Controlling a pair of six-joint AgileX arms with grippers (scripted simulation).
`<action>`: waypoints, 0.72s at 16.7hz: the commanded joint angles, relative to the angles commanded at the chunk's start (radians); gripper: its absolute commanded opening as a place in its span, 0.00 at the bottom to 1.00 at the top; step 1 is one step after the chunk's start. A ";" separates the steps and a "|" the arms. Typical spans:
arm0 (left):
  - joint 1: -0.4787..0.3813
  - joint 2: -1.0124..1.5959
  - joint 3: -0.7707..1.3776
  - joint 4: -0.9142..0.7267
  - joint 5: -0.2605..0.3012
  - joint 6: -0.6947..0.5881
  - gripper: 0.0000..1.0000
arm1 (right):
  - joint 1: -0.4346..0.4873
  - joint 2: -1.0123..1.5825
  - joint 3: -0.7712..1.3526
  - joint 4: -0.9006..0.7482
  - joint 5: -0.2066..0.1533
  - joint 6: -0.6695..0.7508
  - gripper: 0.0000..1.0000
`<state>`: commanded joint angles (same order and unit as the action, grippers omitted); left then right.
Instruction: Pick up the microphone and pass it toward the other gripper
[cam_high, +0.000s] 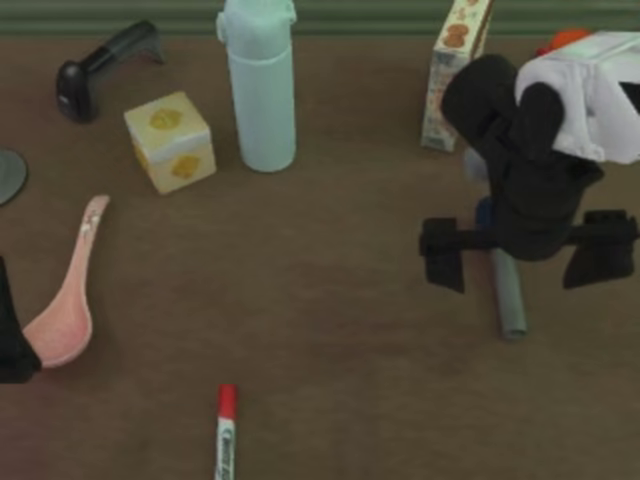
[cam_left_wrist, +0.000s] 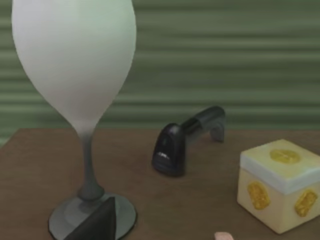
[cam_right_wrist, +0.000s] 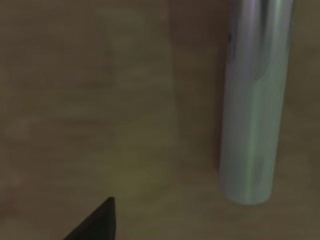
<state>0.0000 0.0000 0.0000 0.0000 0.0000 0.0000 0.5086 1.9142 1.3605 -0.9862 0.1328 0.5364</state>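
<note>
A: The microphone (cam_high: 510, 300) is found on the table (cam_high: 330, 300), on the right side of the top view, lying flat. Its long axis runs roughly from the far edge toward the near edge, the grey handle end nearer and the light grey head partly showing beside the arm. In the right wrist view the handle (cam_right_wrist: 255, 105) is seen as a bare cylinder resting on the wood, with nothing closed around it.

B: And which arm is judged the nearer?

A: The right one, plainly. The right gripper (cam_high: 528, 250) is held directly above the upper part of the handle, with the fingers spread wide to either side, one dark finger (cam_high: 443, 255) to the left of the handle and one to the right. Nothing is gripped. The spread is set across the handle's axis, so a straight descent is judged to be what the coming move calls for.

B: And the other gripper?

A: The left gripper (cam_high: 12, 340) is parked at the table's left edge, just beside a pink spoon (cam_high: 65, 300), well apart from the microphone. Only one fingertip is shown in its wrist view, so its opening cannot be told.
</note>
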 joint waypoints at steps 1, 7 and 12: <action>0.000 0.000 0.000 0.000 0.000 0.000 1.00 | -0.003 0.017 -0.020 0.039 0.000 -0.003 1.00; 0.000 0.000 0.000 0.000 0.000 0.000 1.00 | -0.023 0.125 -0.142 0.275 0.000 -0.022 1.00; 0.000 0.000 0.000 0.000 0.000 0.000 1.00 | -0.025 0.133 -0.151 0.290 0.000 -0.023 1.00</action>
<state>0.0000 0.0000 0.0000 0.0000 0.0000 0.0000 0.4838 2.0475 1.2095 -0.6963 0.1329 0.5133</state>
